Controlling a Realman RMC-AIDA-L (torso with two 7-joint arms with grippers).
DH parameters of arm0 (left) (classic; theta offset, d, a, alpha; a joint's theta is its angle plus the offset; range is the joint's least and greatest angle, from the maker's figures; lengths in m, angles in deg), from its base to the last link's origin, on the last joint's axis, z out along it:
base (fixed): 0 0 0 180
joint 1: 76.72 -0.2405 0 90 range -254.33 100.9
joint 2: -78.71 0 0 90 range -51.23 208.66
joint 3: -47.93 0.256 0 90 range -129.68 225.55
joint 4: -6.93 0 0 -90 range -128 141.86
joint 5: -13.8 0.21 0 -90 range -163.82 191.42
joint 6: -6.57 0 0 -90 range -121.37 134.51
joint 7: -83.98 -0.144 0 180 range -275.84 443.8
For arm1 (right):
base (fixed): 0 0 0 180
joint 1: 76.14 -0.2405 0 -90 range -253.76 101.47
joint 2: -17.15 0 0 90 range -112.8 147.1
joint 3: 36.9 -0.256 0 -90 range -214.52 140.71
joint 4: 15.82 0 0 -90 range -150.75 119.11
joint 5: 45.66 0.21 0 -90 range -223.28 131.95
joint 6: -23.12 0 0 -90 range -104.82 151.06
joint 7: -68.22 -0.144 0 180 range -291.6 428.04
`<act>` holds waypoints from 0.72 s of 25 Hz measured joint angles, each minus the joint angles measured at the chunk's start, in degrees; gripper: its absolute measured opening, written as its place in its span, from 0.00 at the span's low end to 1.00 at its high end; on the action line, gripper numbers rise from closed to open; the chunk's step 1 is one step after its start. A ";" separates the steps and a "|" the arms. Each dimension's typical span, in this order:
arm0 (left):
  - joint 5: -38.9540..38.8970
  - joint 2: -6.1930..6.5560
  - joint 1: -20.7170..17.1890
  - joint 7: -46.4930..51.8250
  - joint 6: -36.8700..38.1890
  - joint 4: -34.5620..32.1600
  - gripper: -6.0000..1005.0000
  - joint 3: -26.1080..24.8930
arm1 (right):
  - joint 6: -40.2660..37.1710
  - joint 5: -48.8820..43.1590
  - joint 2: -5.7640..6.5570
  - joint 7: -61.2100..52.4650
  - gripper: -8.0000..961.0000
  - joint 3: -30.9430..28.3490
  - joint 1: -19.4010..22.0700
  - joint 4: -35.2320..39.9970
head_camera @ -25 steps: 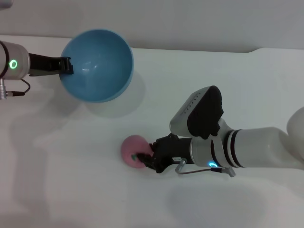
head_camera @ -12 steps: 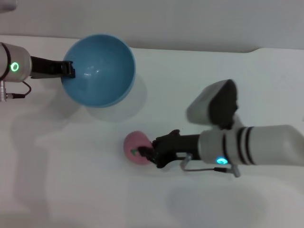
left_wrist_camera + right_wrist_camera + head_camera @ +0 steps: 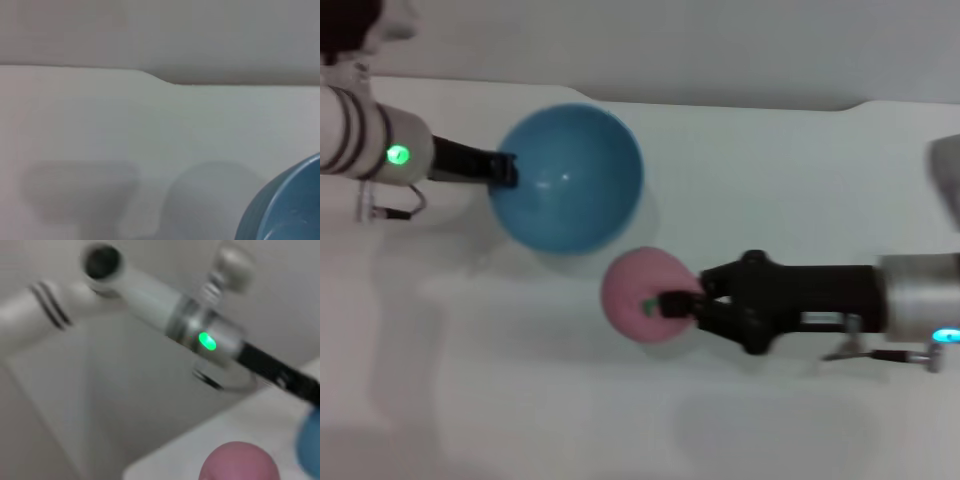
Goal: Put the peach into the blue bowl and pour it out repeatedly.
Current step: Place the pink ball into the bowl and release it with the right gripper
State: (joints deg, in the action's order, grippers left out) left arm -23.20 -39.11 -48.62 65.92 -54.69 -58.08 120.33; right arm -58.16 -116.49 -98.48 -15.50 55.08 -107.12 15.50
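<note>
One peach (image 3: 642,293), one blue bowl (image 3: 570,178), two arms. Right gripper (image 3: 672,303) comes in from the right of frame, clamped on the peach at centre, just below-right of the bowl (peach looks lifted, shadow underneath). Left gripper (image 3: 503,169) at upper left pinches the bowl rim, bowl tilted. Peach matte pink, round; bowl smooth, glossy. White table (image 3: 520,400), nothing blocking.
</note>
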 joint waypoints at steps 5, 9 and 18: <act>-0.64 -0.48 2.25 0.47 0.00 1.66 0.01 7.66 | -8.89 -8.63 0.10 -0.66 0.07 -13.52 2.78 3.58; -4.42 -0.75 3.41 0.53 -0.12 1.69 0.01 13.79 | -10.14 -14.88 0.17 -3.64 0.06 -21.09 3.53 6.42; -9.08 -0.90 4.25 0.55 -1.50 1.11 0.01 17.64 | -4.61 -31.88 -1.09 -13.80 0.09 -28.50 3.27 13.45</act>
State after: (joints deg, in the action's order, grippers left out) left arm -32.27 -40.01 -44.37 66.48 -56.18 -56.97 137.97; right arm -62.77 -148.37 -99.57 -29.30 26.59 -103.85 28.94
